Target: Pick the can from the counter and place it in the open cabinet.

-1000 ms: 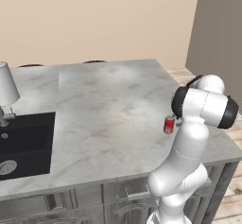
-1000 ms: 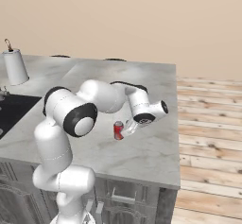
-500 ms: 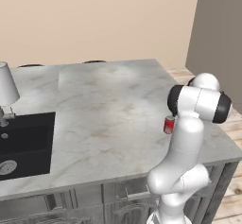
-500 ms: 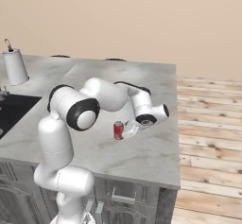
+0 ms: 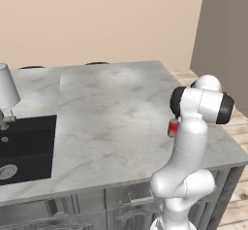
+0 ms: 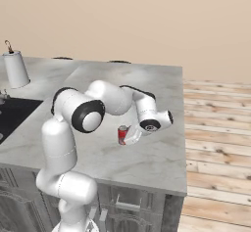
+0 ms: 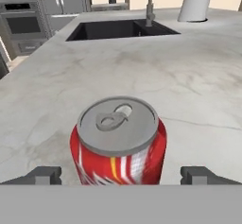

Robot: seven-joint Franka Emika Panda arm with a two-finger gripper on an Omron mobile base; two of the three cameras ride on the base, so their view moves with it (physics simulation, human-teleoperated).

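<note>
Standing upright on the pale veined marble surface (image 5: 111, 107), the small red soda can with a silver top (image 7: 118, 142) sat well apart from the black sink cut-out (image 7: 120, 29), toward the surface's right-hand side in the base views. The white arm's two-finger hand (image 7: 120, 175) was spread fully wide, its dark fingertips (image 7: 45, 175) flanking the can on either side and gripping nothing. Contact with the can could not be made out, though a gap seemed to show on both sides. A grasp appeared imminent. If the fingers closed off-centre or too high near the rim, the light can could tip or skid toward the edge. The sink basin looked empty, as far as its dark interior could be read.
</note>
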